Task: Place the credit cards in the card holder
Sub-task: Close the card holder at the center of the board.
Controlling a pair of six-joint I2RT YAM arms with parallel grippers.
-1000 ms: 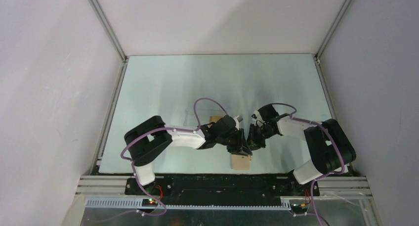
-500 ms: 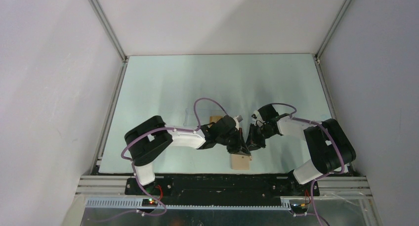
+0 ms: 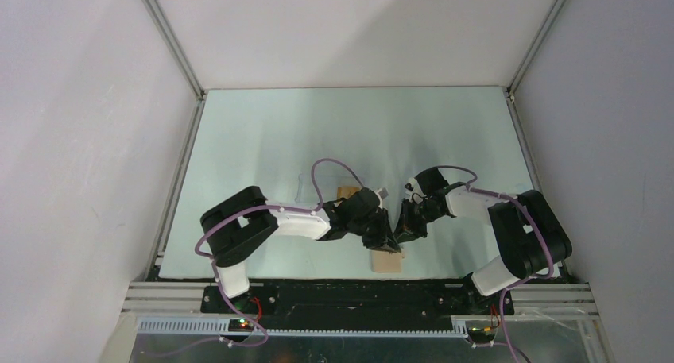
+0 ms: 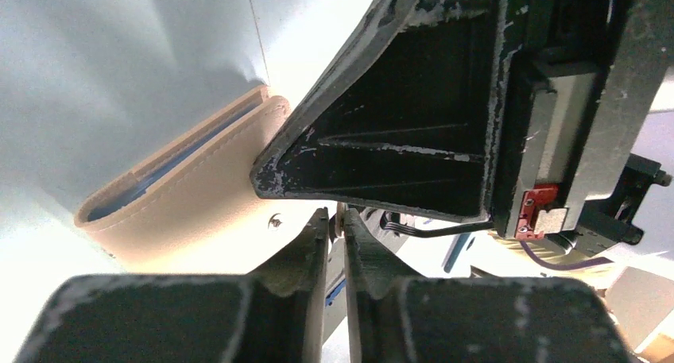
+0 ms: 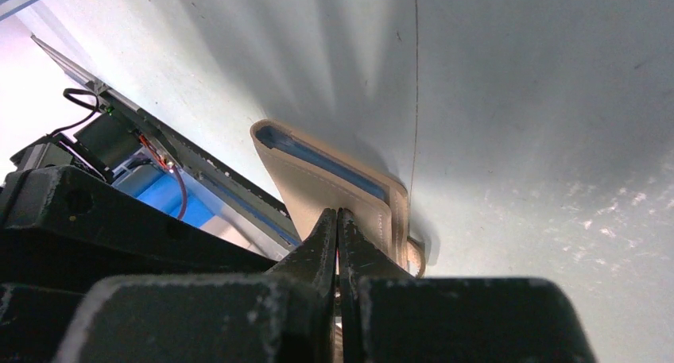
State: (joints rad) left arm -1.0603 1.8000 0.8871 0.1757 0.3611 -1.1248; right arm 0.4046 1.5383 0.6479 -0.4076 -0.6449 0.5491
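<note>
Tan card holder (image 4: 191, 208) (blue lining showing) just beyond the jaws' tips

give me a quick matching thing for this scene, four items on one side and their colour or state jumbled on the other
Things:
1. card holder outside
2. card holder lining
3. cable on the left arm
4. right claw

Colour or state:
a. purple
b. shut
c. tan
d. blue

Pairs: 1-c, 2-d, 3-a, 4-b
</note>
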